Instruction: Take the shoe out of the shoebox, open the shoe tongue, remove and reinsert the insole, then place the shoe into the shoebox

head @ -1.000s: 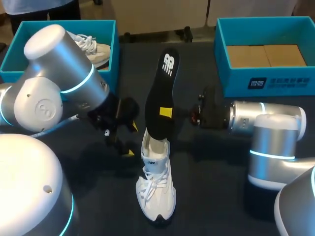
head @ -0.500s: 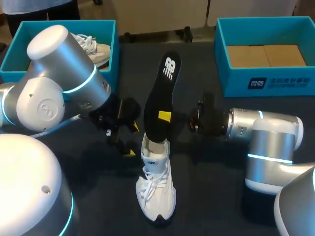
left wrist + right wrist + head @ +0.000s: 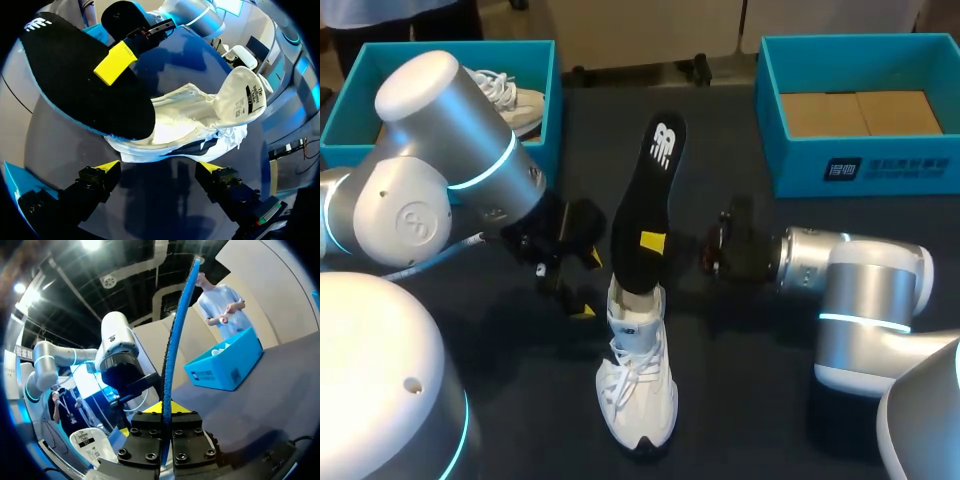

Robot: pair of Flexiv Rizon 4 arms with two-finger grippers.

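A white shoe [image 3: 638, 385] stands on the dark table, toe toward the near edge, with its tongue [image 3: 243, 97] pulled open. A black insole [image 3: 645, 200] rises steeply from the shoe's opening, its lower end at the collar. My right gripper [image 3: 653, 241] is shut on the insole near its middle. In the right wrist view the insole [image 3: 177, 340] shows edge-on between the right gripper's [image 3: 166, 407] fingers. My left gripper [image 3: 587, 284] stands open just left of the shoe. From the left wrist, the shoe [image 3: 200, 120] and insole [image 3: 80, 75] lie ahead of the left gripper [image 3: 159, 167], untouched.
A blue shoebox [image 3: 552, 110] at the back left holds another white shoe [image 3: 510, 95]. A second blue shoebox [image 3: 860, 165] at the back right has brown cardboard inside. My left arm's bulky elbow [image 3: 430, 160] hangs over the table's left side.
My right gripper has shifted slightly down and left with the insole, so the insole's lower end sits a little deeper at the shoe's opening. The left gripper has barely moved.
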